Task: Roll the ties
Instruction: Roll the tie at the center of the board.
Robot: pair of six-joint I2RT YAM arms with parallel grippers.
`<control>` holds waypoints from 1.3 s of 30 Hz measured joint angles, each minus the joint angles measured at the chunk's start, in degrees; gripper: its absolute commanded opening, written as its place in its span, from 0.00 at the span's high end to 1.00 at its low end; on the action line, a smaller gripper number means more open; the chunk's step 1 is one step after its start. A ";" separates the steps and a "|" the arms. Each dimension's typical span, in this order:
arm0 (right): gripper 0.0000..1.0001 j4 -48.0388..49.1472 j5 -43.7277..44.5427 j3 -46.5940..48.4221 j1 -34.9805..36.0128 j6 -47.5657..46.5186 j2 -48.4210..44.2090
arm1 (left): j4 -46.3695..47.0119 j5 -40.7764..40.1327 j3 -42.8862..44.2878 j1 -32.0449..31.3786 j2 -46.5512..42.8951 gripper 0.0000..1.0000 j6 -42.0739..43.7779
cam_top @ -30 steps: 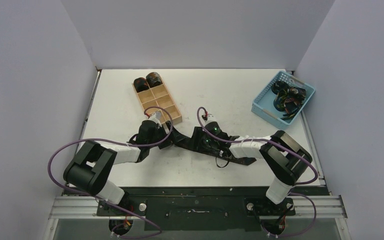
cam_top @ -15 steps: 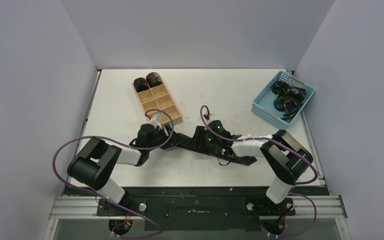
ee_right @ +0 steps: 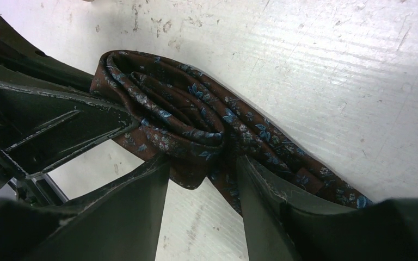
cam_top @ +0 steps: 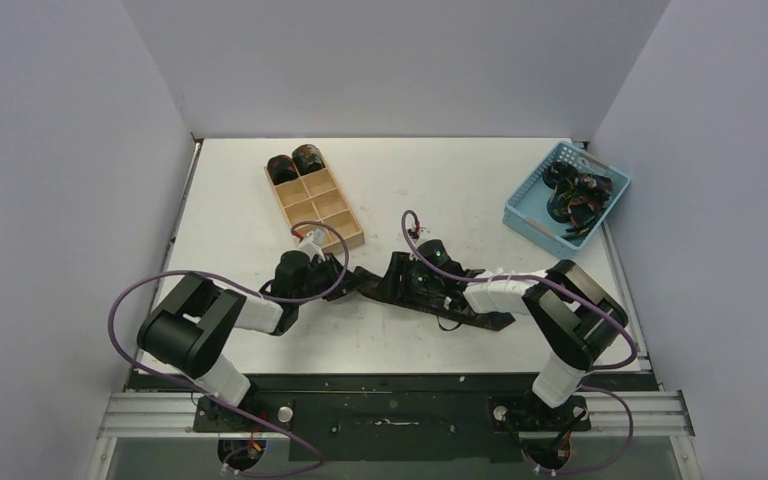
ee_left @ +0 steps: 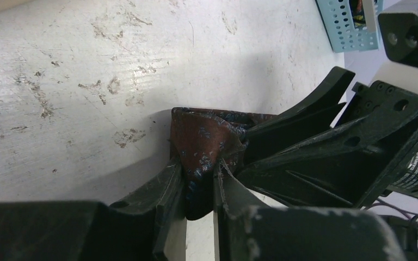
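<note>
We see the tie (ee_right: 185, 114) near the middle of the scuffed white table (cam_top: 480, 190), pale walls (cam_top: 390, 70) around. Our left gripper (ee_left: 198, 166) pinches its end; the right gripper (ee_right: 202, 162) straddles its rolled part, and we cannot tell whether it grips.

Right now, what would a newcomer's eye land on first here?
Mid-table, both arms meet on one dark tie: the left jaws pinch a bunched end, and the right jaws bracket its partly rolled coil. Behind them, the tray holds two dark coils in its far compartments. The blue basket at far right holds a tangle of ties.
</note>
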 measured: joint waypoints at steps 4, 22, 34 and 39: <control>0.41 -2.56 -0.09 0.09 0.00 -0.09 -1.57 | -2.69 -0.42 -0.09 -0.44 -2.25 1.00 0.61; 0.38 -14.47 12.00 -8.61 0.00 -4.42 -25.57 | -49.72 -31.39 15.23 -12.90 -14.86 1.00 11.32; 0.39 -17.53 15.87 -19.08 0.00 -3.89 -35.06 | -70.42 -55.19 26.86 -21.70 -9.55 1.00 10.56; 0.38 -19.63 16.79 -21.49 0.00 -3.06 -40.59 | -76.96 -64.02 33.31 -26.53 -1.40 1.00 9.60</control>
